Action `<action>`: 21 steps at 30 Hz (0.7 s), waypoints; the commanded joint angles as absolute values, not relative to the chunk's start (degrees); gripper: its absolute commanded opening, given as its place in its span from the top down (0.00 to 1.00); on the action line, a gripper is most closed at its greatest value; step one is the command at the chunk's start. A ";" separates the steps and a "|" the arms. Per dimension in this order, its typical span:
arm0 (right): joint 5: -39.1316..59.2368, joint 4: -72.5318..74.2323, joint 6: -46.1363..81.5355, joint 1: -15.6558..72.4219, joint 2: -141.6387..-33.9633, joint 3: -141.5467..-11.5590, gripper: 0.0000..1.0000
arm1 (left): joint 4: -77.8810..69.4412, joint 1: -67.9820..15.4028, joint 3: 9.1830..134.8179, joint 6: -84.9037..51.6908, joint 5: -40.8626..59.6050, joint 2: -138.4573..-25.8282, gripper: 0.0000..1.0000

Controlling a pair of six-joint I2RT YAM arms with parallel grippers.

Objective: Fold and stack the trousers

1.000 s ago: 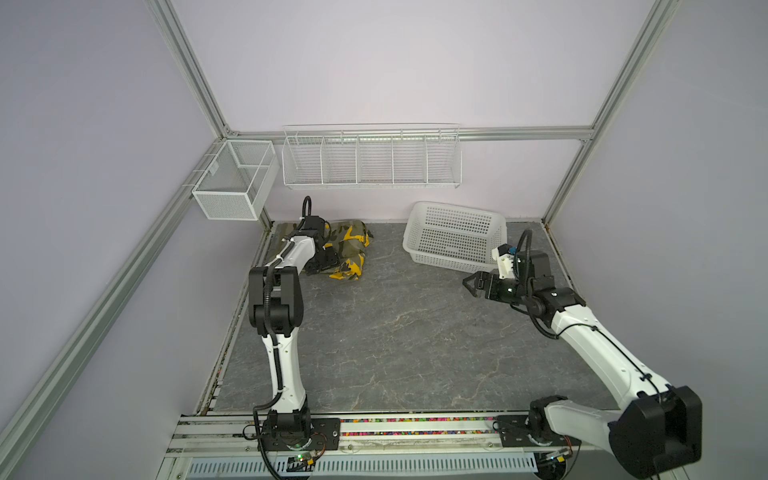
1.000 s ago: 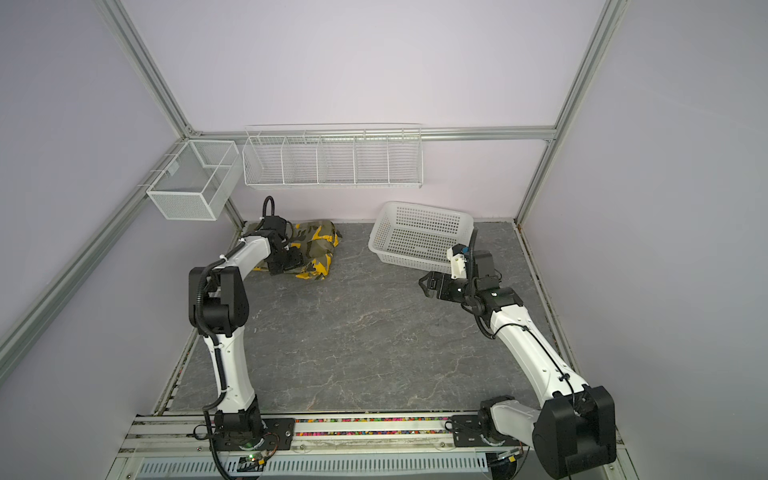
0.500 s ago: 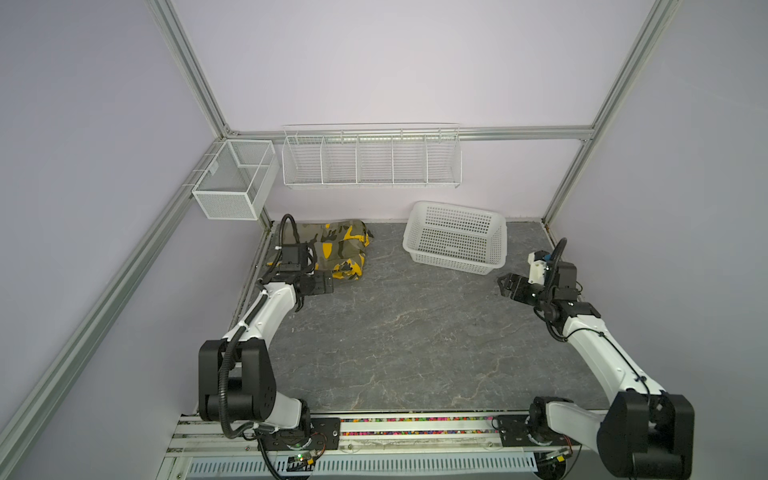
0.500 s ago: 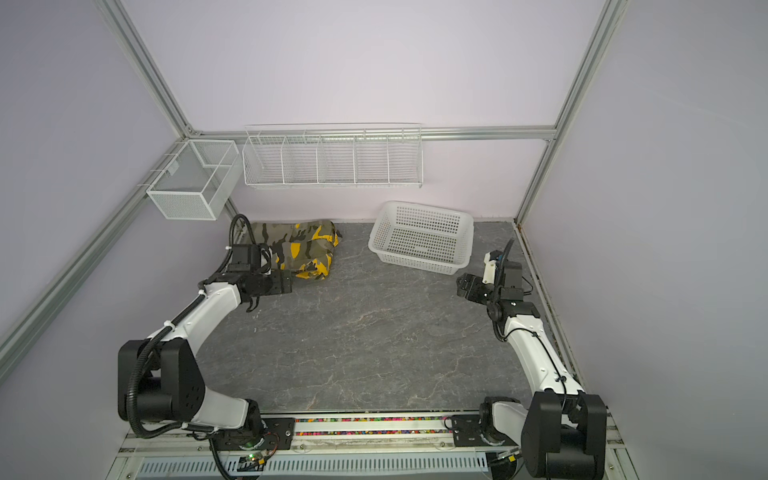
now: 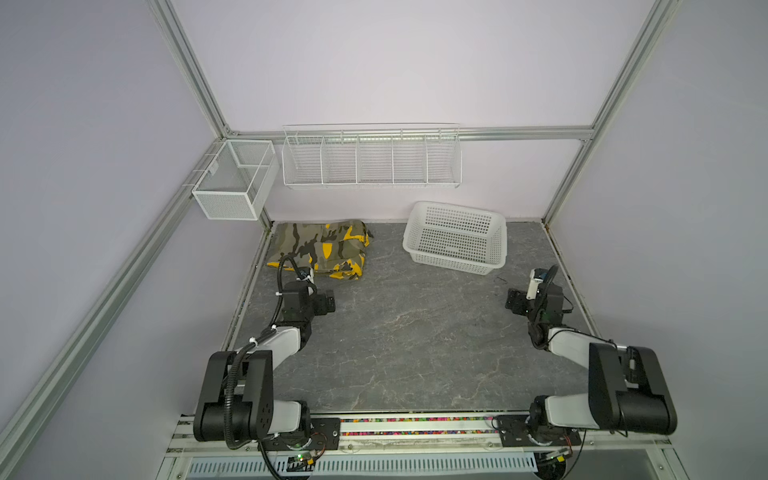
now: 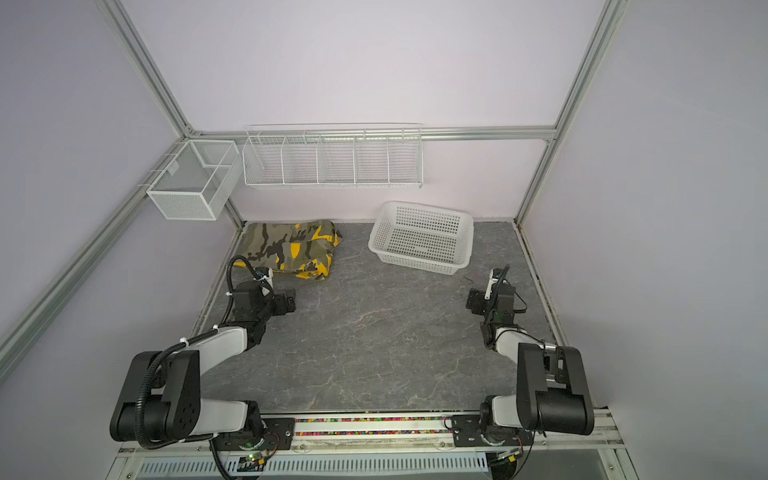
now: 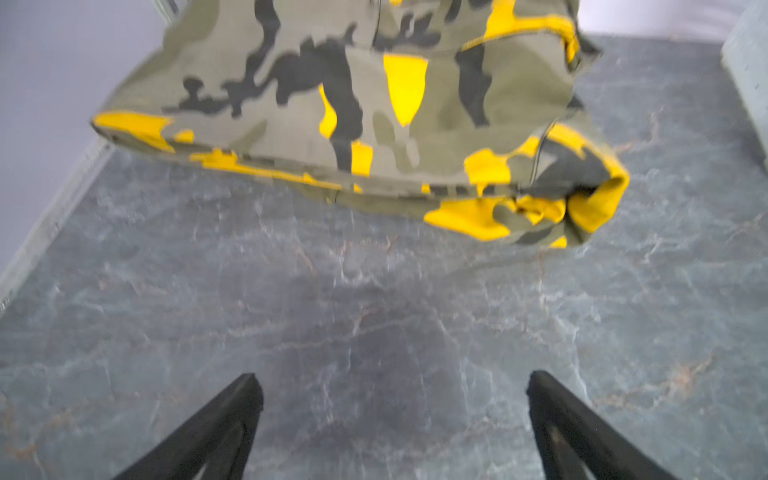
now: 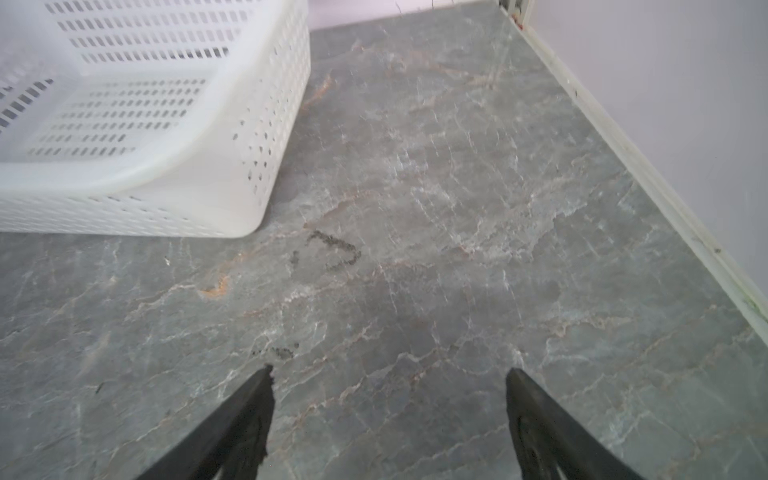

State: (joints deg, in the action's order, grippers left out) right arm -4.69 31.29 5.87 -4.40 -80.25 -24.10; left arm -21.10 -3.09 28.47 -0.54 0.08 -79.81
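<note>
Two sets of fingers, both spread wide, both holding nothing. The left fingers [image 7: 239, 409] hang over bare worktop [image 5: 415, 340] just short of the trousers [image 7: 353, 116], while the right fingers [image 8: 253, 409] are open above grey stone beside the white basket [image 8: 266, 137], well apart from the garment. In both top views the trousers lie as a folded bundle in the far left corner, close against the back wall and the side rail, not in the basket.

So where could it slip from here? Look at the near corner of that bundle in the left wrist view: the yellow hem is bunched and curled, and the layers look loose. My guess is that corner could spring open on its own and spoil the fold. If the left arm goes back in to tidy it, a pinch on the top layer alone would peel the stack apart rather than shift it whole. The bundle is also tight to the wall, so a push from the front could ruck it up against the rail.

One more worry is the left arm's black cable, which loops across the near edge of the cloth in a top view. Whether it touches I cannot tell, but a swing could drag it through the fabric
</note>
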 commanded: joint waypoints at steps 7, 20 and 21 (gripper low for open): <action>-2.50 52.22 -1.76 -0.94 -88.60 -21.55 0.12 | -41.40 -2.64 26.40 2.55 -1.46 -85.18 0.01; -3.74 49.34 -1.85 -0.46 -87.90 -22.31 0.12 | -44.91 -2.66 23.81 2.53 -1.67 -83.81 0.01; -3.69 49.14 -1.85 -0.45 -87.81 -22.36 0.12 | -44.60 -2.65 23.73 2.50 -1.67 -83.45 0.01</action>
